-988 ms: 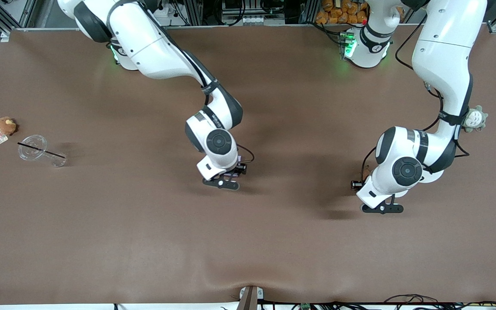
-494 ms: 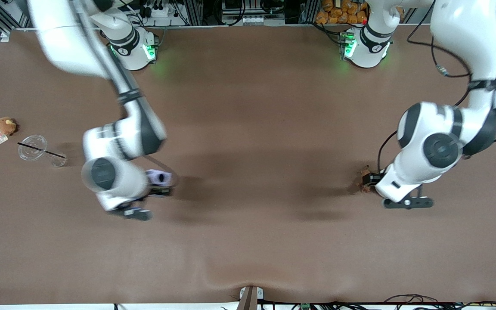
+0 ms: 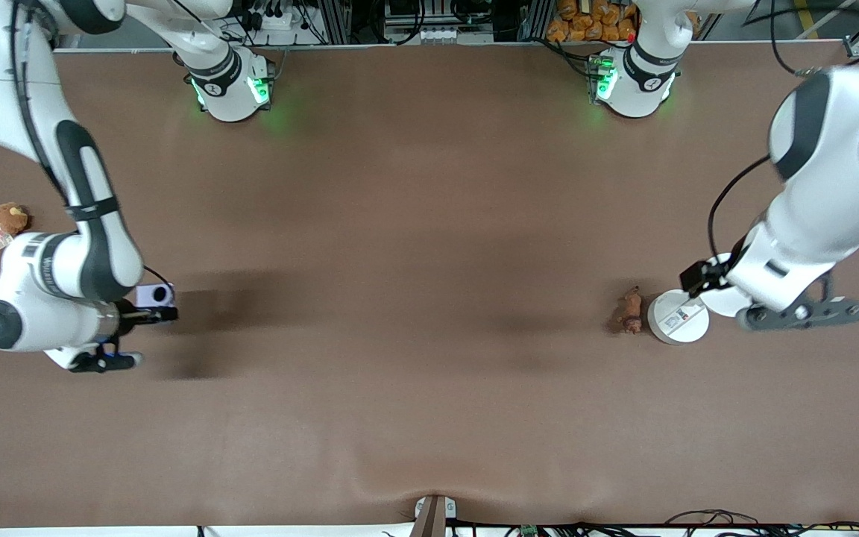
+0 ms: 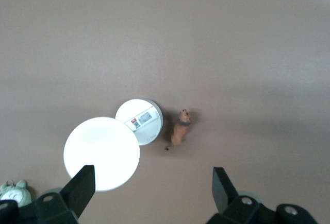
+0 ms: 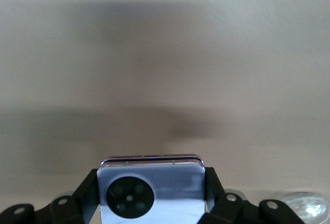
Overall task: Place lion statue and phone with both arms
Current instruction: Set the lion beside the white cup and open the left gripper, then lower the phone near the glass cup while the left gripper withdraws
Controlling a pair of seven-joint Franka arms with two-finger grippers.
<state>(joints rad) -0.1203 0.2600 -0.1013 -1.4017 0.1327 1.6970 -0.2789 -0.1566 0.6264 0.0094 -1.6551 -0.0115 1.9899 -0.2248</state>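
Front view, lower right: lion statue (image 3: pixel 629 311), tiny rigid figurine, likely light and tippy with a frail tail; best taken across the body; stands on table (image 3: pixel 414 224) beside white disc (image 3: pixel 678 317). Left pincer (image 3: pixel 798 313) wide open, empty, above. Mid-left: phone (image 3: pixel 155 295), stiff, slick, clamped by its edges in right pincer (image 3: pixel 127 335).

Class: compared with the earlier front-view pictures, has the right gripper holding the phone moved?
Yes. The right gripper, shut on the phone, has travelled from mid-table toward the right arm's end, closer to the orange-brown plush.
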